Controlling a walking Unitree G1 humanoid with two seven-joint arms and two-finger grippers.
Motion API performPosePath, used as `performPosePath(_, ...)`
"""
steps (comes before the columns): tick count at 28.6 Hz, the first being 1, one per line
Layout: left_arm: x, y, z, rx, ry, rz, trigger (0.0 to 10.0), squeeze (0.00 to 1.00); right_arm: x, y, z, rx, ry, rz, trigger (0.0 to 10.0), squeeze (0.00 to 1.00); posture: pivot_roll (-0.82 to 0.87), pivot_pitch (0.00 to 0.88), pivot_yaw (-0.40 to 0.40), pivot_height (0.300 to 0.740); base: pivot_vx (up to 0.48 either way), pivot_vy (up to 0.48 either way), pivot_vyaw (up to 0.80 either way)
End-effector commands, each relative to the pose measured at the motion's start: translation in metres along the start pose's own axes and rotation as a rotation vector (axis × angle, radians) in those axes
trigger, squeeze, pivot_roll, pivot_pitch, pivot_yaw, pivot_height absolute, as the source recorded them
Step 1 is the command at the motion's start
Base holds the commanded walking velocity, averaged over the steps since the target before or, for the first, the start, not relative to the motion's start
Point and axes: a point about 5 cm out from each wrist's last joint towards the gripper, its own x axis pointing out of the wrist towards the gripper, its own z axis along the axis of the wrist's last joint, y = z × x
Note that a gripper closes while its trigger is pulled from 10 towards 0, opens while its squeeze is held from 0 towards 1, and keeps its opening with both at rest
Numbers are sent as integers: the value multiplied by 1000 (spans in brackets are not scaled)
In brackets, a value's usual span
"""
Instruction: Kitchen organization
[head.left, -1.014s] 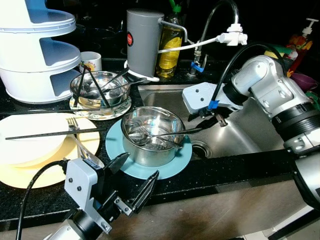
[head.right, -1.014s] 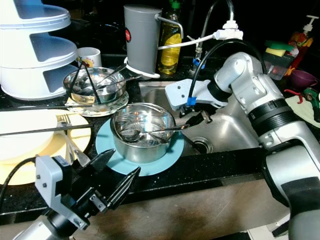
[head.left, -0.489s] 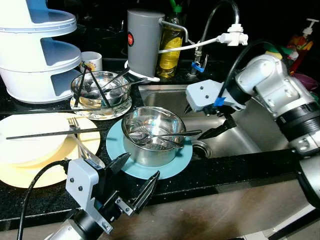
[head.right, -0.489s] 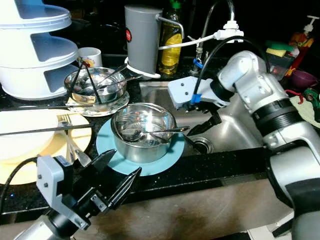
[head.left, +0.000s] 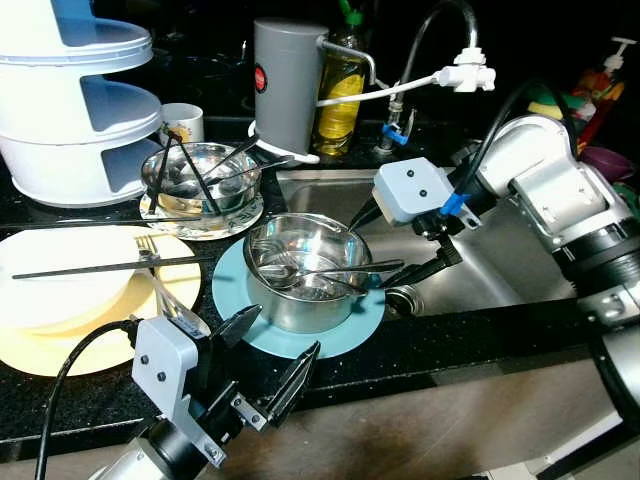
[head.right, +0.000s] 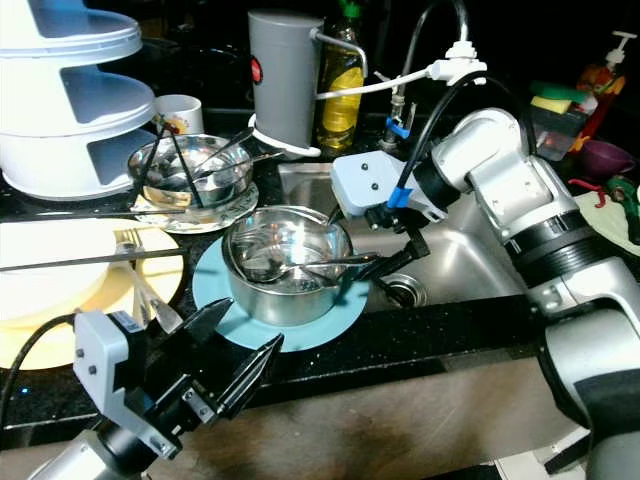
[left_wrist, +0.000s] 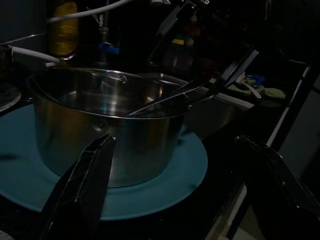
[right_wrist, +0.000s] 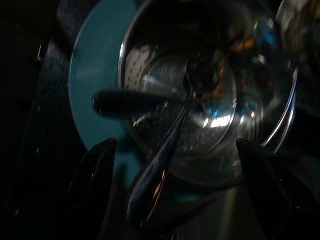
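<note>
Teal plate, shiny steel pot, pale yellow plate, grey canister

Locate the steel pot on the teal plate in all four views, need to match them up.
Left eye view: steel pot at centre, beside the sink.
Right eye view: left of centre.
Left wrist view: fills the left half, seen side-on.
Right wrist view: seen from above, centre to upper right.
Shared landmark: the teal plate under it, seen in every view.

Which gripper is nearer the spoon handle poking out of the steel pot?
Right. The right gripper is open beside the spoon handle over the sink; the left gripper hovers open in front of the steel pot.
</note>
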Motion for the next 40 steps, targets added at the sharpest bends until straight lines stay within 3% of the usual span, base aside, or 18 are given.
performPosePath(1,0,-1,-3,1,12,-2,10000,0,-2,2,0,-16,-4,-4,10000,0,47,0,-118,740,0,0,0)
performPosePath(8,0,0,-3,0,13,-7,10000,0,2,11,-5,11,-10,-28,10000,0,44,0,-113,740,0,0,0)
performPosePath(13,0,0,-3,1,14,-11,10000,0,1,22,-19,93,-14,-91,10000,0,46,0,-109,740,0,0,0)
performPosePath(15,0,0,-3,1,17,-13,10000,0,-2,26,-23,118,-30,-126,4392,0,44,0,-106,740,0,0,0)
performPosePath(17,0,0,-3,1,17,-13,10000,0,-2,26,-23,118,-30,-126,4392,0,44,0,-106,740,0,0,0)
performPosePath(18,0,0,-3,1,17,-14,10000,0,-3,26,-24,121,-32,-135,2627,0,43,0,-102,740,0,0,0)
performPosePath(19,0,0,-3,0,17,-15,10000,0,-3,27,-25,125,-37,-147,0,0,41,0,-98,740,0,0,0)
performPosePath(40,0,0,-2,-1,20,-21,10000,0,-2,28,-19,147,-113,-242,0,0,43,0,-91,740,0,0,0)
